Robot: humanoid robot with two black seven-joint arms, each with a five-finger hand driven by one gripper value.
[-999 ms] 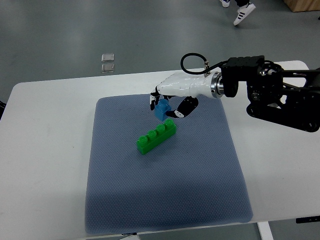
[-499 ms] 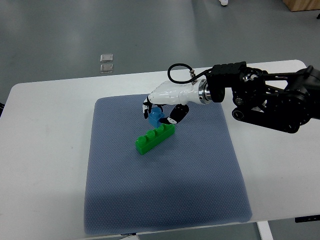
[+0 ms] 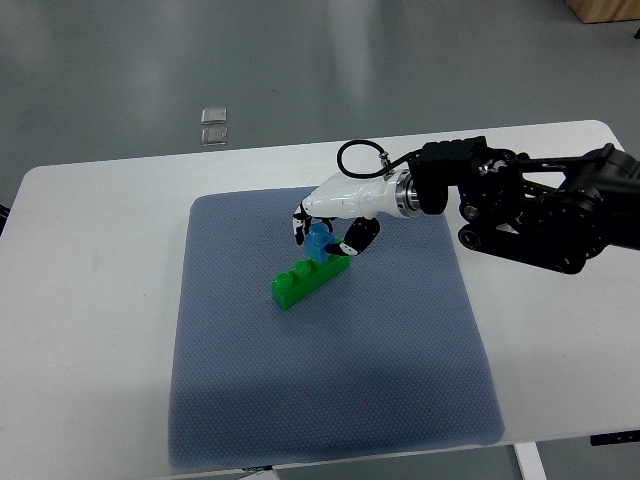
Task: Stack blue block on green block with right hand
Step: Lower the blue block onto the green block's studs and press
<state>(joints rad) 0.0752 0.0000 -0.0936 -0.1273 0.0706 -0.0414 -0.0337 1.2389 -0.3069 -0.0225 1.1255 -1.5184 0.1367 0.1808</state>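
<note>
A long green block (image 3: 308, 277) lies slantwise on the blue-grey mat (image 3: 330, 400), studs up. My right hand (image 3: 327, 233), white with dark fingertips, comes in from the right and is shut on a small blue block (image 3: 319, 241). The blue block sits right over the green block's upper right end, at or just above its studs; I cannot tell whether they touch. The left arm does not show.
The mat lies on a white table (image 3: 90, 330). My black right forearm (image 3: 540, 205) spans the table's right side. Two small clear squares (image 3: 213, 124) lie on the grey floor beyond the table's far edge.
The right hand with the blue block has shifted slightly right and down, from the green block's far side to over its upper right end.
</note>
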